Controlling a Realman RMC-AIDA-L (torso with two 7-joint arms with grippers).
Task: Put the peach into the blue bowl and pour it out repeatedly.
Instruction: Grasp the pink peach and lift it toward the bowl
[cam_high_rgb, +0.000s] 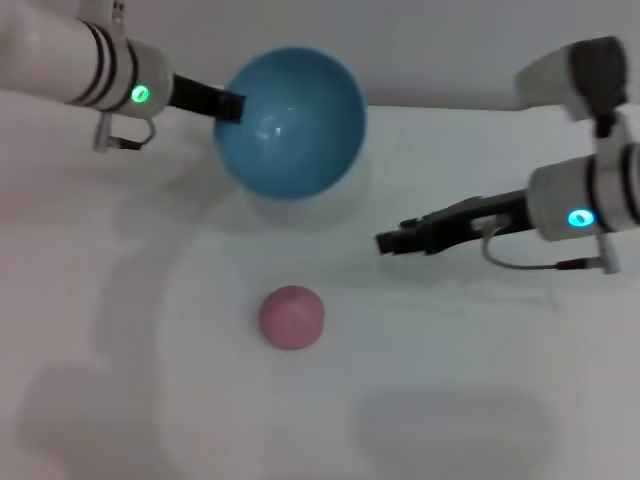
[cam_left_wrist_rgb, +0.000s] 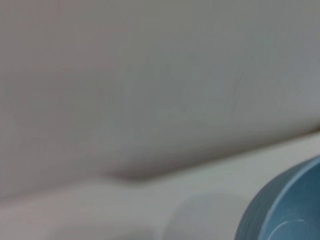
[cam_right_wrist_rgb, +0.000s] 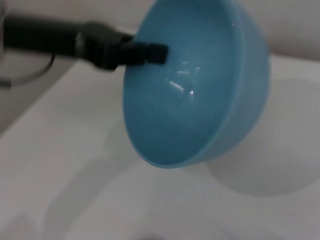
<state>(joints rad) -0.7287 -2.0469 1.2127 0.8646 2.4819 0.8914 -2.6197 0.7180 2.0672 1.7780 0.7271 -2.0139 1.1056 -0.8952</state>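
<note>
Left end effector (cam_high_rgb: 232, 106) clamps the smooth, tilted blue bowl (cam_high_rgb: 292, 122) — matte round peach (cam_high_rgb: 291, 317) on table; right end effector (cam_high_rgb: 392, 241) partly open.

- The peach (cam_high_rgb: 291, 317) lies alone on the white table (cam_high_rgb: 450, 400), bare surface on every side, open from above.
- The blue bowl (cam_high_rgb: 292, 122), tilted and lifted by the left gripper (cam_high_rgb: 232, 106) clamped on its rim, blocks the far centre.
- The right gripper (cam_high_rgb: 392, 242) hangs right of the peach, well apart.
</note>
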